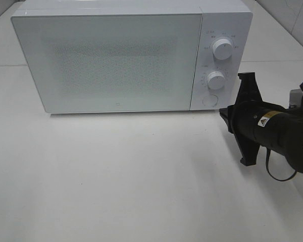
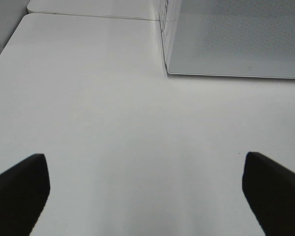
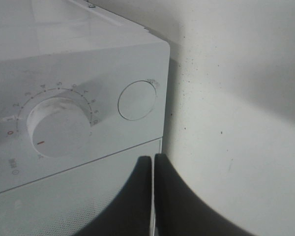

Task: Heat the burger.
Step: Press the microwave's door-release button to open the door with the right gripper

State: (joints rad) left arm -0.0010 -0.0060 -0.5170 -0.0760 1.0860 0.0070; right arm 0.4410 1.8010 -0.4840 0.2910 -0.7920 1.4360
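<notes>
The burger is not in view in any frame. A white microwave [image 1: 111, 60] stands at the back of the table with its door shut; the frosted door shows nothing inside. My right gripper [image 1: 223, 115] is shut and empty, its tips pointing at the lower right corner of the microwave's control panel. In the right wrist view the shut fingers [image 3: 153, 196] sit just below the round button [image 3: 136, 100] and the lower knob [image 3: 59, 125]. My left gripper [image 2: 147, 196] is open and empty above the bare table, left of the microwave [image 2: 236, 39].
The control panel has an upper knob [image 1: 222, 49], a lower knob [image 1: 215, 79] and a round button [image 1: 210, 100]. The white table [image 1: 116, 176] stretches in front of the microwave. A tiled wall [image 1: 293, 15] rises at the back right.
</notes>
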